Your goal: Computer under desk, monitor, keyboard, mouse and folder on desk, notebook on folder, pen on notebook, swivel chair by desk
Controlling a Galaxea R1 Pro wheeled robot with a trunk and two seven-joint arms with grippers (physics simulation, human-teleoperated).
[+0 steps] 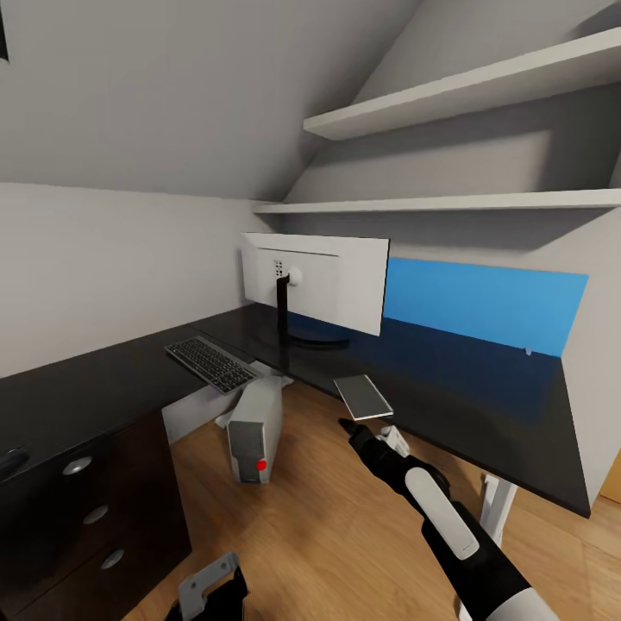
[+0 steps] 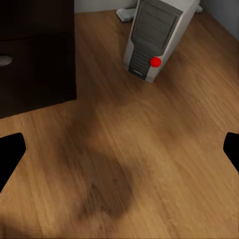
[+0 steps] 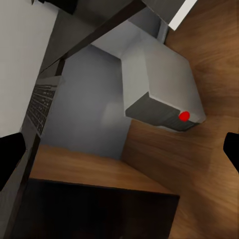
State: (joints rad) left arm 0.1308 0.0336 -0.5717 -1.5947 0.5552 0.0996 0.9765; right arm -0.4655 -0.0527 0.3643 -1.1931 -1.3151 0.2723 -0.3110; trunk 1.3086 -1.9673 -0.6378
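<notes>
The monitor stands on the black desk with its white back towards me. The keyboard lies to its left. On the floor under the desk stands the computer. The grey notebook lies at the desk's front edge. Just below it my right gripper is open and holds nothing. A bright-blue flat rectangle stands upright against the wall behind the monitor. My left gripper hangs open over the wood floor. The swivel chair and pen are out of view; the mouse is on the desk at the left edge of my view.
The black drawer unit with silver knobs stands at the left. A white desk leg is beside my right arm. Two white wall shelves hang over the desk. A tiny pale object sits near the blue rectangle.
</notes>
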